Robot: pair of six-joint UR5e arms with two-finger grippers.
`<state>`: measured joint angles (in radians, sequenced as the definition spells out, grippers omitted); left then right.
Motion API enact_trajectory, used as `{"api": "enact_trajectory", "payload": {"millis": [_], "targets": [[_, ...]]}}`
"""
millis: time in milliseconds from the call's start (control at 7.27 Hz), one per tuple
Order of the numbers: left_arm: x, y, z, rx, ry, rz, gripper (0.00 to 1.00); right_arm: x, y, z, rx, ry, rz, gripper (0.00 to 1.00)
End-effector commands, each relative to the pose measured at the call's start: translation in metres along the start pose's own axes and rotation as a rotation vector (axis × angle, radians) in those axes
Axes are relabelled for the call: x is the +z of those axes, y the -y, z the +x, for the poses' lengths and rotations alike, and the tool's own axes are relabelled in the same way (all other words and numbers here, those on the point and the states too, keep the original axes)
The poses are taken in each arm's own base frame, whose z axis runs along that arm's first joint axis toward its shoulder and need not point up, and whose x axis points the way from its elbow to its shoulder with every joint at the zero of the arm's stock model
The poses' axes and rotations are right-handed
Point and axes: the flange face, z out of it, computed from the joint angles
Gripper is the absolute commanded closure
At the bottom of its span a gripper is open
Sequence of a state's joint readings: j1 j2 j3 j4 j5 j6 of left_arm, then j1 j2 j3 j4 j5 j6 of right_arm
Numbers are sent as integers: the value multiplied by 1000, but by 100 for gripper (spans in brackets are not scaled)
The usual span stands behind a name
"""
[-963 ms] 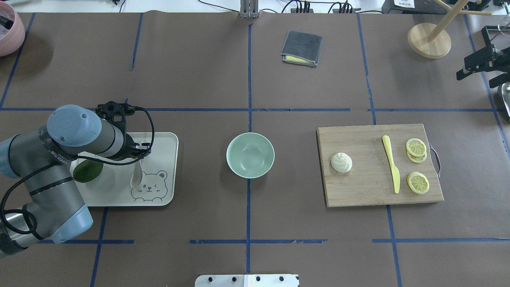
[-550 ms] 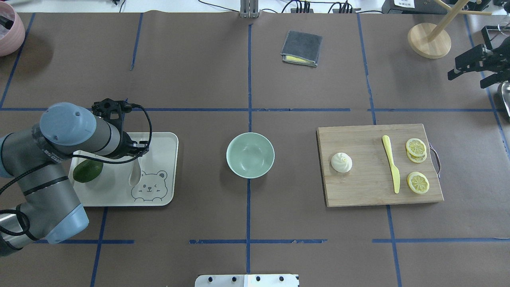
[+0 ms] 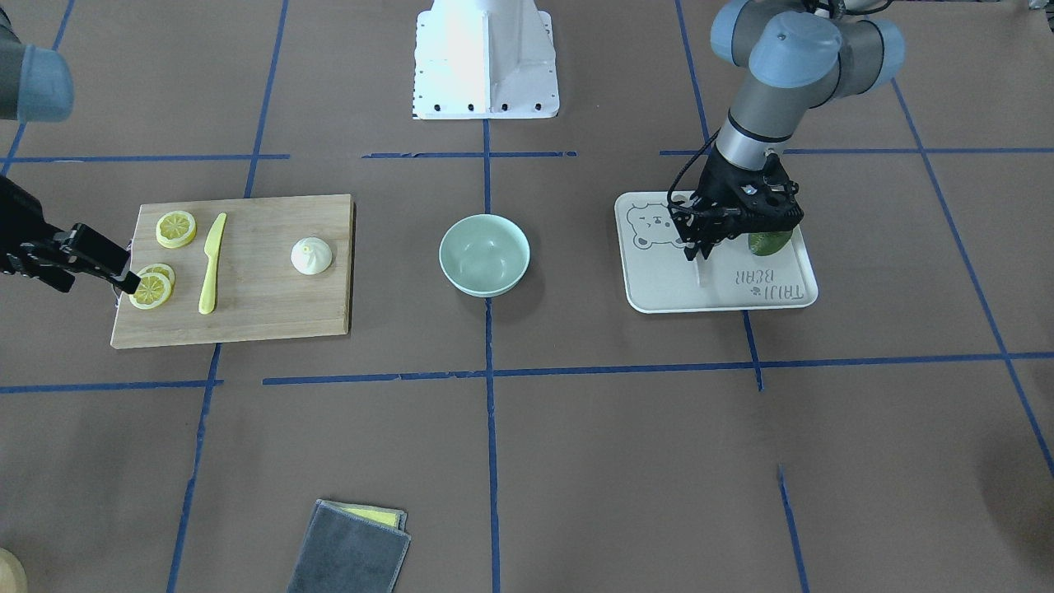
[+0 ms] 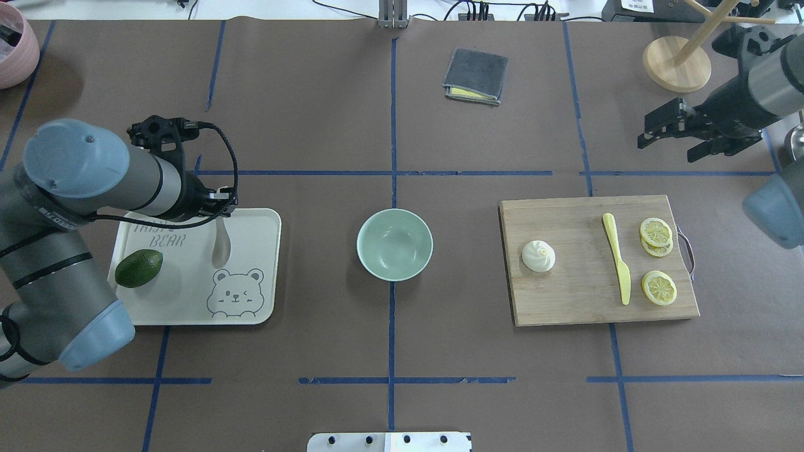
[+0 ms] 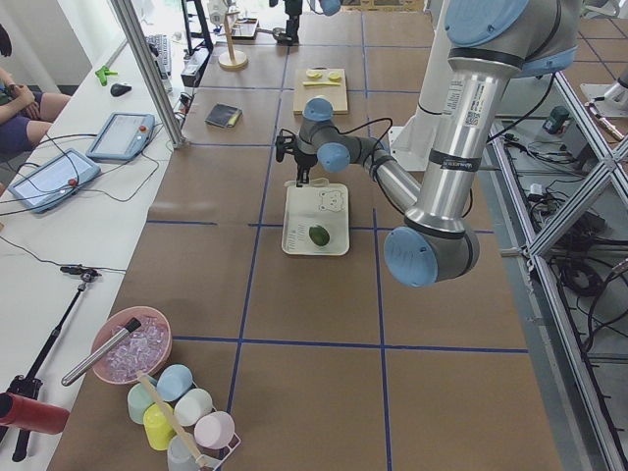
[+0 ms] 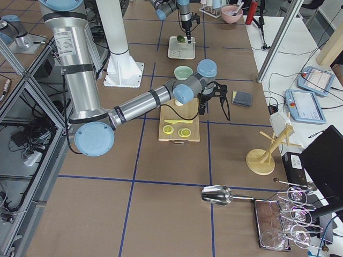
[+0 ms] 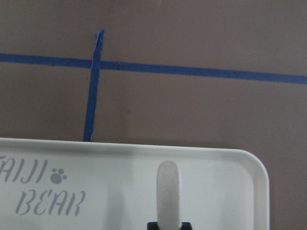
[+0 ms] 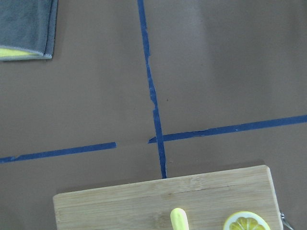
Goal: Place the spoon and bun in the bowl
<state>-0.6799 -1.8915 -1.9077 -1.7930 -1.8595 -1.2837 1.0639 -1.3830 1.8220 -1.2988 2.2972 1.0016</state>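
My left gripper (image 4: pixel 218 216) is shut on the pale spoon (image 4: pixel 220 246) and holds it above the far part of the white bear tray (image 4: pixel 188 301). In the left wrist view the spoon (image 7: pixel 168 191) sticks out from between the jaws. The mint-green bowl (image 4: pixel 394 244) stands empty at the table's middle. The white bun (image 4: pixel 538 255) sits on the left part of the wooden board (image 4: pixel 578 304). My right gripper (image 4: pixel 664 145) is open and empty. It hovers beyond the board's far right corner, apart from the bun.
A yellow knife (image 4: pixel 617 257) and lemon slices (image 4: pixel 657 263) lie on the board. A dark green avocado (image 4: pixel 139 268) lies on the tray. A grey cloth (image 4: pixel 475 75), a wooden stand (image 4: pixel 676 63) and a pink pot (image 4: pixel 12 44) stand at the far side.
My left gripper has risen with the spoon and moved toward the tray's far edge. My right arm has come in from the right edge toward the board.
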Motion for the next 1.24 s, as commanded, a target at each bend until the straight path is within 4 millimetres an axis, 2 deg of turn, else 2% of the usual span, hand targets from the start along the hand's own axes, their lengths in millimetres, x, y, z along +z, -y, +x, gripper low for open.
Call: {"api": "enact_trajectory", "payload": {"millis": [0,138,275,413,550,688,826,1101], "targets": [[-7,11,60,-168,-60,4,100,51,-39,-38,-8,-13,29,0],[1,12,86,-224,-70,-6,100,74,-58,-61,-40,-34,46,0],[2,16,101,-251,-78,-5,100,99,-80,-79,-49,-56,60,0],[0,17,106,-276,-113,0,100,116,-101,-98,-43,-59,62,0],[8,18,111,-312,-139,-3,100,130,-119,-108,-65,-73,78,0],[16,21,123,-322,-145,-6,100,141,-132,-112,-84,-83,75,0],[20,10,134,-343,-152,-25,100,148,-140,-114,-98,-92,78,0],[17,4,148,-370,-168,-36,100,153,-147,-114,-103,-101,65,0]]}}
